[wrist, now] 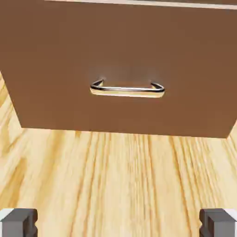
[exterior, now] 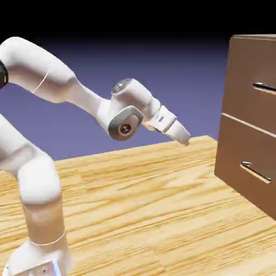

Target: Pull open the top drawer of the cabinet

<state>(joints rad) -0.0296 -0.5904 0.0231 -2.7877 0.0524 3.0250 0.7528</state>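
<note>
In the exterior view, the top drawer [exterior: 250,91] was seen closed in the brown cabinet [exterior: 245,126] at the right, well apart from the pincer [exterior: 185,142]. In the hand view, the pincer's tips were spread wide above the pale wooden bench [wrist: 120,185], with nothing held.
</note>
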